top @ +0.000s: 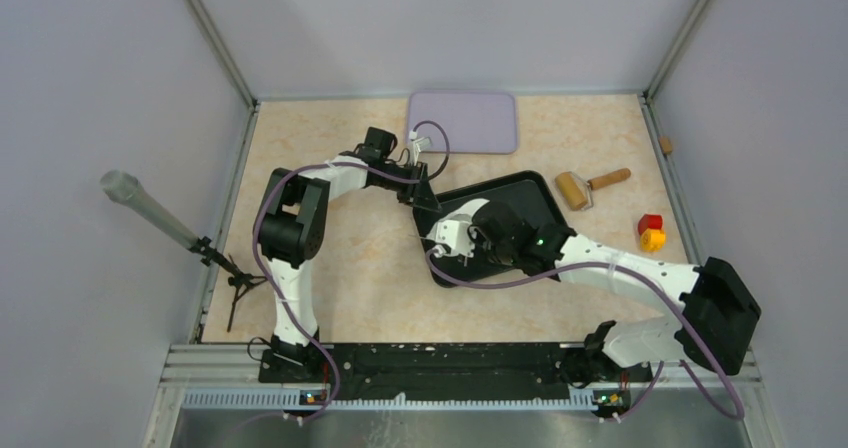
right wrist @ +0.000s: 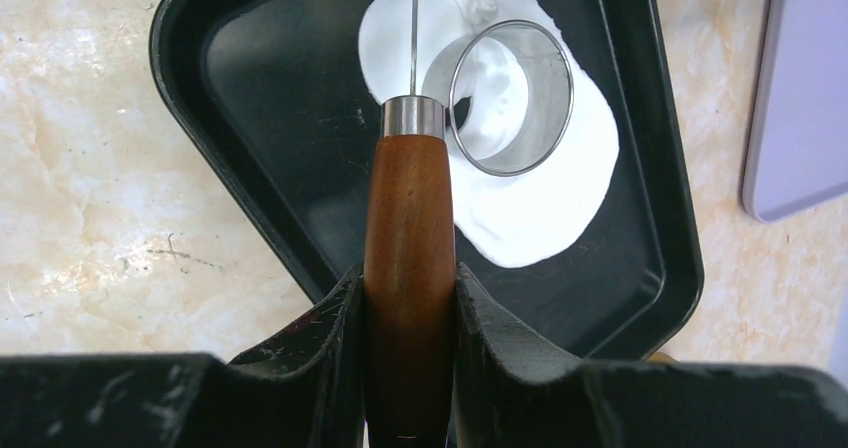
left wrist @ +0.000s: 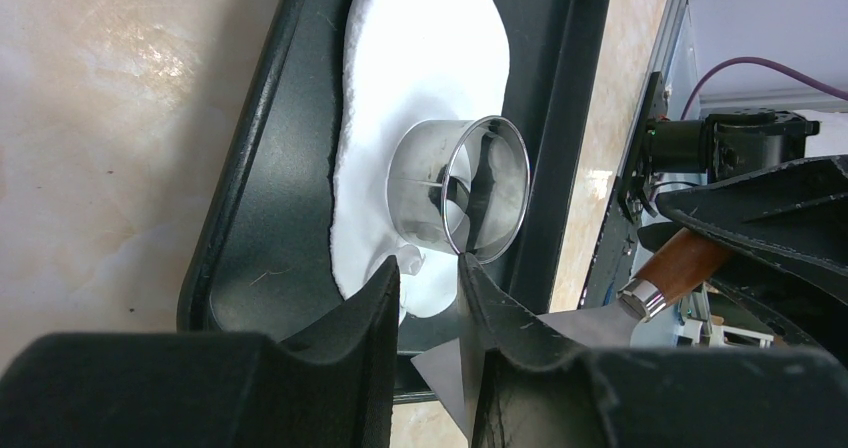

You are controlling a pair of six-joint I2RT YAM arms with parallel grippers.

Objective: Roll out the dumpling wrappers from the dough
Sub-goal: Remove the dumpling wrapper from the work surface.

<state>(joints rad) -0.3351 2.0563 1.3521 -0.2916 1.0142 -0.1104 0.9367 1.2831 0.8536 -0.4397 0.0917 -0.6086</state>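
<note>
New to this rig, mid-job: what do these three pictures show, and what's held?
A two-armed robot works at a beige table. One picture looks down from above; each wrist camera gives another. A black tray holds a flattened white dough sheet with a metal ring cutter standing on it. The right gripper grips a wooden-handled spatula. The left gripper sits nearly closed at the dough's edge; whether it pinches anything is unclear. A lavender mat and a wooden roller lie nearby.

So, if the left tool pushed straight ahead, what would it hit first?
Likely the ring on the dough, just past the left tool; depth is unclear, so the dough's edge may come first.
</note>
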